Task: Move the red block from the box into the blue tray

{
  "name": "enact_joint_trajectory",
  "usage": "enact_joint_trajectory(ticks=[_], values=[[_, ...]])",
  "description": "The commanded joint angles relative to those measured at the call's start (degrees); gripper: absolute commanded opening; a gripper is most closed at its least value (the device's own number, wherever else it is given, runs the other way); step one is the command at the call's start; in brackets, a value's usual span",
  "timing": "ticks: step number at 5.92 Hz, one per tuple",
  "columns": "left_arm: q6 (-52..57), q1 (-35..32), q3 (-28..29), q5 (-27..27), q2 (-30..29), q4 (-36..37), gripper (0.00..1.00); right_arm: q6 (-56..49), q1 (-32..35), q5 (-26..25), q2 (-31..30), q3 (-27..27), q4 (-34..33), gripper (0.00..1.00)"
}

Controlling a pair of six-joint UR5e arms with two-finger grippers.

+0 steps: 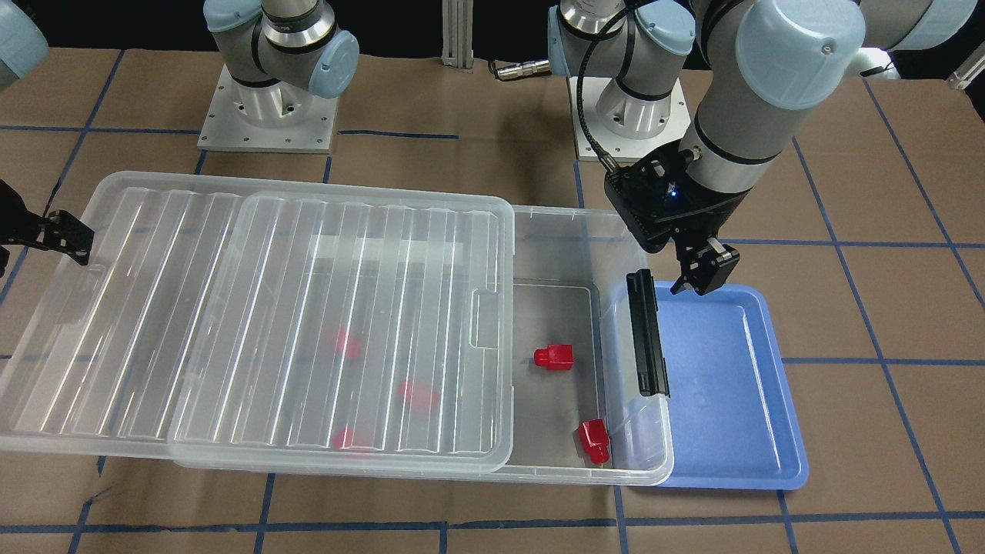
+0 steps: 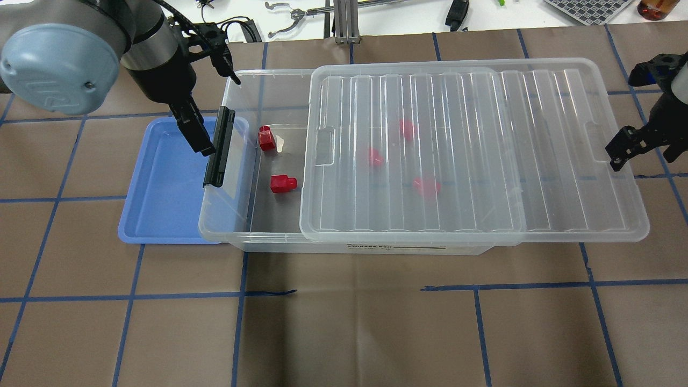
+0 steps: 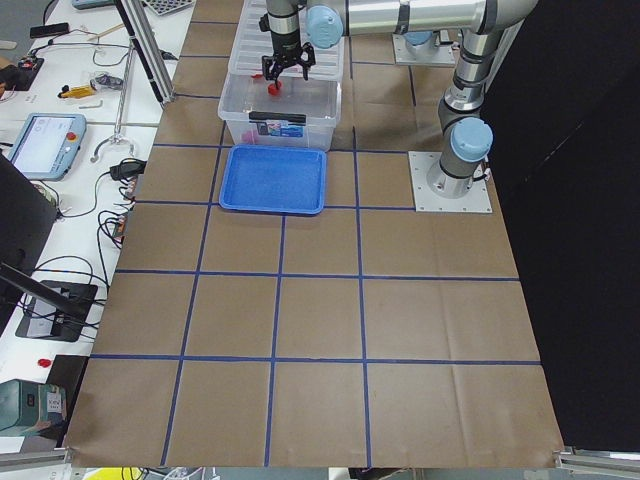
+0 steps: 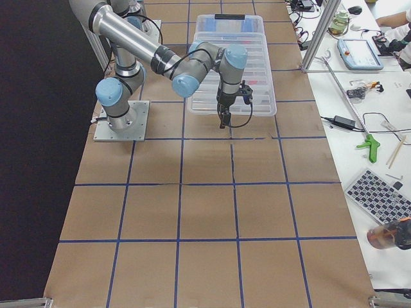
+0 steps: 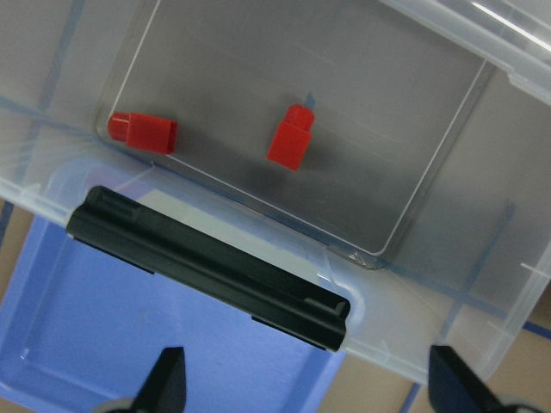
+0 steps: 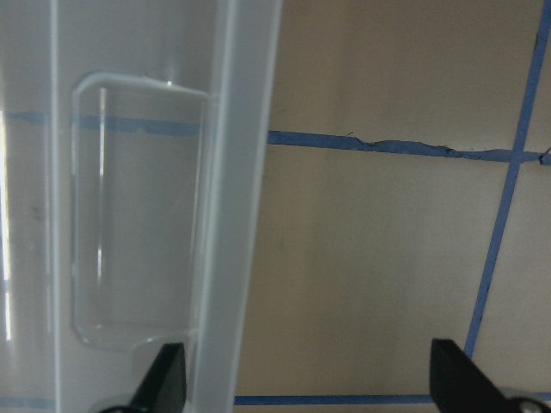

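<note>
The box is a clear bin whose ribbed lid is slid toward my right, which leaves its left end uncovered. Two red blocks lie on the uncovered floor and show in the left wrist view. Three more red blocks show blurred under the lid. The blue tray lies against the box's latch end and nothing is in it. My left gripper hangs open and empty over the tray's edge by the black latch. My right gripper is open beside the lid's far end.
The box and lid span most of the middle of the table, which is brown paper with blue tape lines. Tools and cables lie on a white bench beyond the far edge. The arm bases stand behind the box.
</note>
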Motion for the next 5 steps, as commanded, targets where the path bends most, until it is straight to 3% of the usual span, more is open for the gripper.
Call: enact_joint_trajectory(ticks=[1, 3, 5], values=[[10.5, -1.0, -1.6, -0.6, -1.0, 4.4, 0.98, -1.2, -1.4, -0.1, 0.0, 0.0, -0.4, 1.0], [12.4, -3.8, -7.6, -0.6, -1.1, 14.3, 0.96, -2.1, -2.8, -0.1, 0.0, -0.3, -0.4, 1.0], [12.2, -4.1, -11.1, -3.8, -6.4, 18.2, 0.97, -1.4, -3.5, 0.3, -0.9, -1.0, -0.6, 1.0]])
